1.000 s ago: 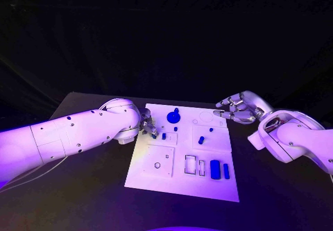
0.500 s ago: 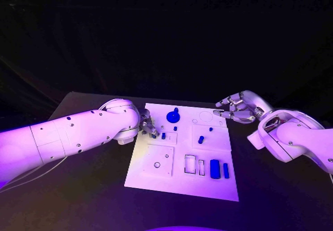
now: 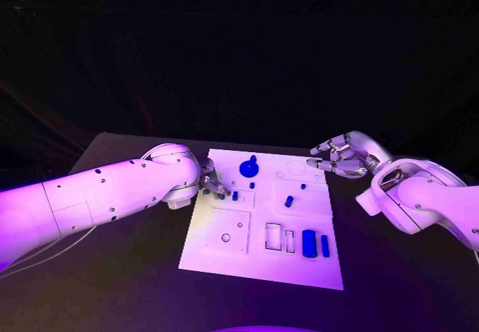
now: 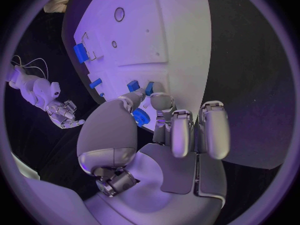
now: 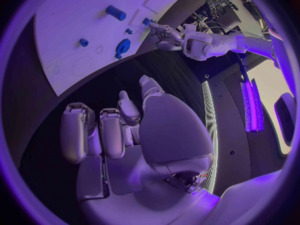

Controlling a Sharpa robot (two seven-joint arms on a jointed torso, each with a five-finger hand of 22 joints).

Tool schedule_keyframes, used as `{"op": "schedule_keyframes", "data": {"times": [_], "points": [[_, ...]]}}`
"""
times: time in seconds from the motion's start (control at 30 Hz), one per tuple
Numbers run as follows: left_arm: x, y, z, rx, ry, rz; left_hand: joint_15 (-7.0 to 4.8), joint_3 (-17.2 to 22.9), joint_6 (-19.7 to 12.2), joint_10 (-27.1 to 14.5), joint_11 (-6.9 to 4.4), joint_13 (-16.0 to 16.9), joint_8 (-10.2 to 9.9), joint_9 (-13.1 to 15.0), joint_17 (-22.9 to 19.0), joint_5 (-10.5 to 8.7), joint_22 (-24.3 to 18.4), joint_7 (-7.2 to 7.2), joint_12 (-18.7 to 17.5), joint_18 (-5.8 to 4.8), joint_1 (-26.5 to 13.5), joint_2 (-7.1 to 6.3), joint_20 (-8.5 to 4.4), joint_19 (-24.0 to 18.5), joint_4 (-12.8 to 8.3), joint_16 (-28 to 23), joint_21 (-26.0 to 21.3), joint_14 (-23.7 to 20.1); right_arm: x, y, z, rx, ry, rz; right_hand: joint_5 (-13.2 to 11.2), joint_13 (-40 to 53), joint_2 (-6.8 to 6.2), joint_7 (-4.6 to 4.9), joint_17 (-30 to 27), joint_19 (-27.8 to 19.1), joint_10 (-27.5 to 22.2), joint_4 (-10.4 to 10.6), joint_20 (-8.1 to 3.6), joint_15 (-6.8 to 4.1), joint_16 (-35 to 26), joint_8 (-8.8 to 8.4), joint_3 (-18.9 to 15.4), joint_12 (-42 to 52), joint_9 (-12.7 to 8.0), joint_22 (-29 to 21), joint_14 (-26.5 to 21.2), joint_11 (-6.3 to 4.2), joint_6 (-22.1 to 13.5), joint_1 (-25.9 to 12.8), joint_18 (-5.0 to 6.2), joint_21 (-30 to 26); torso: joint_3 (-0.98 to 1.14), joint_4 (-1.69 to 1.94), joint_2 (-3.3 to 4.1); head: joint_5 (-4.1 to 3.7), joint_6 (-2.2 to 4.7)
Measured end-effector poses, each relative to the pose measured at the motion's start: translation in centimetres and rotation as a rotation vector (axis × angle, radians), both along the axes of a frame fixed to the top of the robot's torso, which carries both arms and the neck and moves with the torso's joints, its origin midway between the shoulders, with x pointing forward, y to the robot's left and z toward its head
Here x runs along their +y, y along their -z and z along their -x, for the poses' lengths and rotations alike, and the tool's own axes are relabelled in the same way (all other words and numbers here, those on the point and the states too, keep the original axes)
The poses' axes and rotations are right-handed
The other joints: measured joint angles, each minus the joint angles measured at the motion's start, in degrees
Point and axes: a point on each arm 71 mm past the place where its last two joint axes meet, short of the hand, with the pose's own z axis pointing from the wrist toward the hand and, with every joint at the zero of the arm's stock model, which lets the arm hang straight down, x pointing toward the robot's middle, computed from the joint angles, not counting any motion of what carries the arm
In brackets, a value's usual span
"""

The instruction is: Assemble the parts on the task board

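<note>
The white task board (image 3: 261, 259) lies mid-table. On it are a round blue part (image 3: 248, 166), a blue peg (image 3: 289, 201), two blue blocks (image 3: 315, 243) and two small blue parts (image 3: 228, 196) near its left edge. My left hand (image 3: 212, 182) hangs over that edge, thumb and fingertips (image 4: 161, 101) right at the small blue parts (image 4: 141, 87); whether it pinches one is hidden. The round part (image 4: 140, 117) shows between thumb and fingers. My right hand (image 3: 339, 158) hovers beside the board's far right corner, fingers (image 5: 94, 130) curled in on nothing.
The board (image 5: 75, 25) carries empty recesses: a large circle outline (image 3: 297, 168), a round hole (image 3: 226, 237) and slots (image 3: 273, 236). Black table (image 3: 120, 277) surrounds the board on all sides. My left forearm (image 3: 110, 194) crosses the table's left part.
</note>
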Motion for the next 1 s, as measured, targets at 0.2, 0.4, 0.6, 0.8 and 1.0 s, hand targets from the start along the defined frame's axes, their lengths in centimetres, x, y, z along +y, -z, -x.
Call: {"op": "schedule_keyframes", "data": {"times": [0.2, 0.4, 0.6, 0.8, 1.0], "points": [[0.3, 0.0, 0.0, 0.000, -0.013, 0.007, 0.00, -13.44, 0.00, -0.49, -0.09, -0.33, 0.00, 0.09, 0.00, 0.00, 0.00, 0.00, 0.08, -0.01, 1.89, 2.45, 0.00, 0.00, 4.93, 0.00, 0.00, 0.00, 0.0, 0.0, 0.0, 0.001, 0.000, 0.000, 0.00, 0.00, 0.00, 0.00, 0.00, 0.00, 0.00, 0.00, 0.00, 0.00, 0.00, 0.00, 0.00, 0.00, 0.00, 0.00, 0.00, 0.00, 0.00, 0.00, 0.00, 0.00, -0.03, 0.01, 0.00, 0.02, 0.05], [0.6, -0.1, 0.0, -0.008, -0.031, 0.025, 0.00, -18.13, -0.21, -0.69, 0.11, -0.80, -0.28, 0.08, -0.01, 0.00, -0.01, 0.21, 0.27, -0.01, 3.34, 2.87, 0.00, 0.00, 7.05, 0.00, -0.02, 0.00, -0.1, 0.2, 0.0, 0.003, 0.002, 0.001, 0.00, -0.09, 0.00, 0.00, -0.01, -0.20, 0.00, 0.00, 0.21, 0.00, -0.23, 0.00, 0.00, -0.07, 0.00, 0.00, 0.00, 0.00, 0.00, 0.00, 0.01, -0.22, -0.03, -0.02, 0.00, 0.21, -0.15], [1.0, -0.6, 0.1, -0.027, -0.054, 0.052, 0.00, -19.28, -0.21, -1.09, 0.12, -1.24, -0.27, 0.08, -0.01, 0.00, -0.06, 0.21, 0.27, -0.01, 3.34, 2.87, 0.00, 0.00, 7.18, 0.00, -0.34, 0.00, -0.2, 0.3, 0.0, 0.005, 0.004, 0.001, 0.00, -0.16, 0.00, 0.00, -0.01, -0.20, -0.17, 0.00, 0.21, 0.00, -0.23, 0.00, 0.00, -0.23, 0.00, 0.04, 0.00, -0.17, 0.00, 0.00, 0.00, -0.46, -0.04, 0.00, 0.00, 0.09, -0.23], [1.5, -1.4, -0.1, -0.058, -0.090, 0.110, 0.39, -22.68, -2.61, -5.34, 0.99, -8.23, -1.93, -0.44, -0.02, -0.01, -5.18, 1.40, -5.97, -0.01, 3.69, 3.23, 0.04, -2.35, 7.11, -0.12, -3.89, -0.02, -0.2, 0.3, -0.1, 0.007, 0.005, 0.002, 0.00, -0.16, 0.00, 0.00, -0.01, -0.20, -0.17, 0.00, 0.21, 0.00, -0.23, 0.00, 0.00, -0.23, 0.00, 0.04, 0.00, -0.18, 0.00, 0.00, 0.00, -0.45, -0.04, 0.01, -0.03, -0.01, -0.12], [1.5, -2.0, -0.3, -0.117, -0.115, 0.242, 3.64, -24.39, -10.09, -14.62, 4.59, -13.37, -5.79, -2.71, -1.34, -0.01, -23.99, 5.29, -12.40, 3.18, 10.07, 5.40, 2.10, -11.82, 6.48, -10.68, -17.94, -0.57, -0.2, 0.3, -0.1, 0.007, 0.005, 0.002, 0.00, -0.17, 0.24, 0.00, -0.01, -0.20, -0.17, 0.15, 0.21, 0.00, -0.54, 0.00, -0.15, -0.24, 0.00, 0.03, 0.00, -0.17, 0.00, -0.24, 0.00, -0.45, -0.03, 0.01, -0.04, -0.27, 0.09]]}}
